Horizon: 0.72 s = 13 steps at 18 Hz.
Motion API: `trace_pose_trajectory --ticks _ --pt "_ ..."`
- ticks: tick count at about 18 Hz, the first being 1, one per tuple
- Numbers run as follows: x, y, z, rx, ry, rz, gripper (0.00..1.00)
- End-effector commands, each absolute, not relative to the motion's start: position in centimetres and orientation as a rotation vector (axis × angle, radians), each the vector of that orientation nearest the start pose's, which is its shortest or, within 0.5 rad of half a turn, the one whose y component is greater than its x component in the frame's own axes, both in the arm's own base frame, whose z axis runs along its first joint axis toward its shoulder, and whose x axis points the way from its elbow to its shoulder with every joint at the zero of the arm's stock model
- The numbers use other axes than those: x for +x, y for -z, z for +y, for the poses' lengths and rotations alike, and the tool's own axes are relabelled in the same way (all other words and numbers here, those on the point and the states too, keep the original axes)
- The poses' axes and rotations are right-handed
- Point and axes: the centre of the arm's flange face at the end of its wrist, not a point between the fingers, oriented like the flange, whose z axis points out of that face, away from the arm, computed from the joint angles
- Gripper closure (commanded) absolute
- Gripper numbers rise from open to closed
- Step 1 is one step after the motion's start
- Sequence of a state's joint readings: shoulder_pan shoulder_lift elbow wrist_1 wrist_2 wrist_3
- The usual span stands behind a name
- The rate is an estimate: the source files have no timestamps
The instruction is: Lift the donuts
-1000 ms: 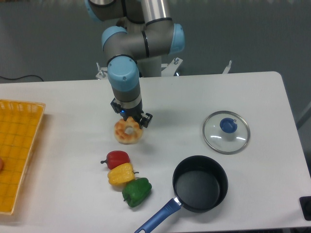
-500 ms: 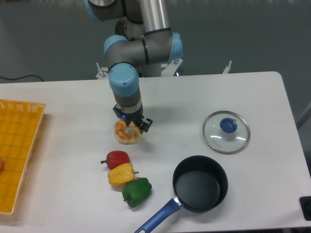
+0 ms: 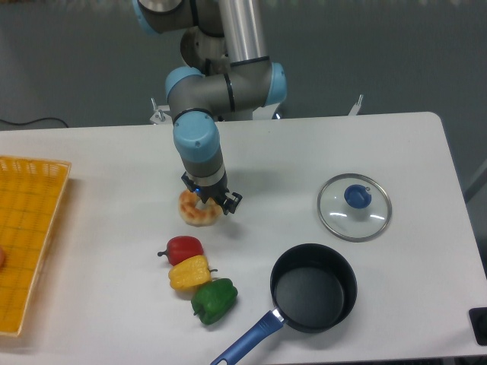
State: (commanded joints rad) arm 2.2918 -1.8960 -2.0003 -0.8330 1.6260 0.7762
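At the far left edge of the worktop (image 3: 106, 175) you see a yellow basket (image 3: 27, 236). Moving right, the donut (image 3: 196, 213) lies flat on the worktop, roughly centre-left. The hand (image 3: 211, 202) is directly over it, pointing down, with its fingers low against the upper right part of the ring. From this angle you cannot tell how far apart the fingers stand or whether they have a grip on the donut.

Just below the donut, three peppers sit touching in a diagonal row: red (image 3: 183, 248), yellow (image 3: 190, 273), green (image 3: 214, 299). To their right you find a black pan (image 3: 313, 287) with a blue handle pointing to the lower left. Above the pan, well apart from it, a glass lid (image 3: 354, 207) with a blue knob lies flat.
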Motion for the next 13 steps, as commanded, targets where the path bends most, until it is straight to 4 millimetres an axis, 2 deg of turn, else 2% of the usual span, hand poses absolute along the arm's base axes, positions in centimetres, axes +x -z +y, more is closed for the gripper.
trace_pose_trajectory --ticks 4,10,13 --pt "-24.91 -19.02 47.47 -3.198 -0.068 0.087 0.56" --pt "-24.72 -18.98 47.33 -3.200 -0.071 0.089 1.00" --pt "-24.40 -19.24 47.33 -3.197 -0.075 0.094 1.00"
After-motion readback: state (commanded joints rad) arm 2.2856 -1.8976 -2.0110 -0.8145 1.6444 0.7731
